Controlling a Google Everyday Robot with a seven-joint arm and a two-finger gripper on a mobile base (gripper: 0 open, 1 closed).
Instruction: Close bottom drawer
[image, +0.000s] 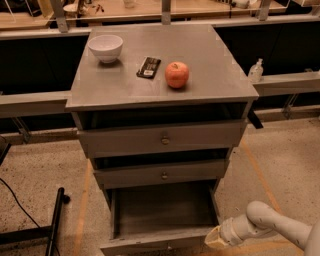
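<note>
The bottom drawer (165, 212) of the grey cabinet is pulled far out toward me, showing its shallow empty grey tray. Its front (150, 246) lies at the bottom edge of the view and its knob is visible. The middle drawer (164, 174) and the top drawer (163, 138) above it stand slightly out. My gripper (214, 239) is at the lower right, on the end of the white arm, right beside the right end of the bottom drawer's front.
On the cabinet top stand a white bowl (105, 47), a dark packet (149, 67) and a red apple (177, 74). A black stand (54, 220) lies on the floor at left. A sanitizer bottle (255, 70) sits on the rail at right.
</note>
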